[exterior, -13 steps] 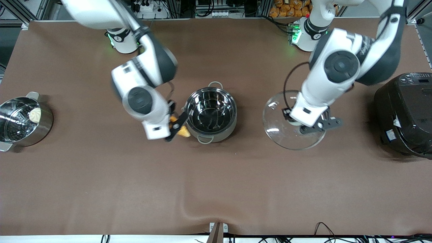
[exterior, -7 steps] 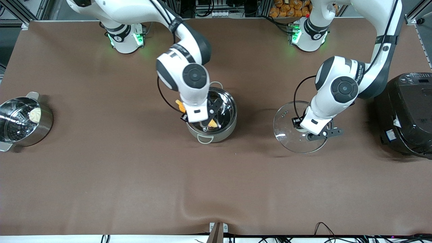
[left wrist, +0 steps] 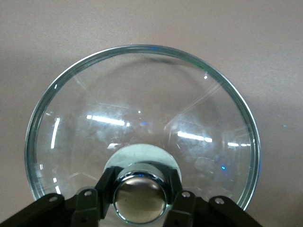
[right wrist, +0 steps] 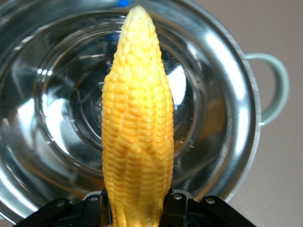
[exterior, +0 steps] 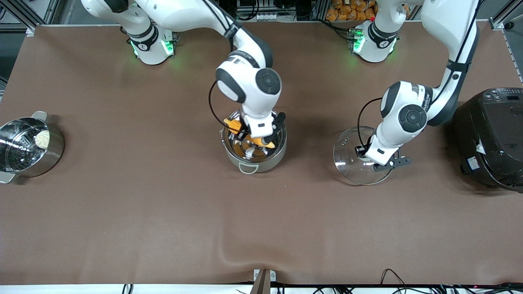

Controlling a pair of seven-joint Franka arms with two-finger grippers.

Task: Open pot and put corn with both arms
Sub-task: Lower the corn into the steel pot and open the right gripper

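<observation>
The right claw [exterior: 252,138] grips the corn [exterior: 250,137] over the open pot [exterior: 254,143] mid-tabletop, ready to drop it in. The left claw [exterior: 369,157] pinches the lid [exterior: 359,155] by its knob [left wrist: 138,196], keeping it aside near the rice cooker [exterior: 490,139].

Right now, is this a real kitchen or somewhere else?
Probably a robot lab set up like a kitchen: two white robot arms bolted to a brown-covered table, metal framing and cables around it, beside a shiny steel pot.
</observation>
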